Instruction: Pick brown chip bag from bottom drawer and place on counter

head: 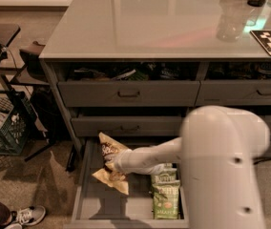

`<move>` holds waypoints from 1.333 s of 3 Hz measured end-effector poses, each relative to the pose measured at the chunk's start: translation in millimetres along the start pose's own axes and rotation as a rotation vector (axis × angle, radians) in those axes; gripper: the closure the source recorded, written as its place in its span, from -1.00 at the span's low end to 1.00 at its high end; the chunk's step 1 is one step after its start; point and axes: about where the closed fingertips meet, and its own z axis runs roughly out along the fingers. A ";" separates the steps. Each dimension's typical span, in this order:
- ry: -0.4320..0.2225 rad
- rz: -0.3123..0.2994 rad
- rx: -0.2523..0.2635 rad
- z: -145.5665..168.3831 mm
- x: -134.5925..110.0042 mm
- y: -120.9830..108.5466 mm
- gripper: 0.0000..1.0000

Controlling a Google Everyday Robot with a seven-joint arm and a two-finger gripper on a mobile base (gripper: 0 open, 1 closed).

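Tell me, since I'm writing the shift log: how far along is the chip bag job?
Done: the bottom drawer is open. In hand: the gripper is down inside it, at the brown chip bag, though a firm hold isn't visible. Left: lifting the bag out and setting it on the counter, which has no bag on it yet.

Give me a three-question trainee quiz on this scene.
1. True or false: the brown chip bag lies on the counter.
2. Where is the gripper? A) at the brown chip bag, over the bottom drawer; B) above the counter; C) out of view.
3. Fill in: the other chip bags in the drawer are ____.
Key: 1 false; 2 A; 3 green.
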 end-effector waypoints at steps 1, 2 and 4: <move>-0.140 -0.036 -0.049 -17.9 -43.3 -19.9 1.00; -0.237 -0.049 -0.080 -79.8 -81.3 -40.0 1.00; -0.231 -0.069 0.039 -280.7 -80.8 -96.1 1.00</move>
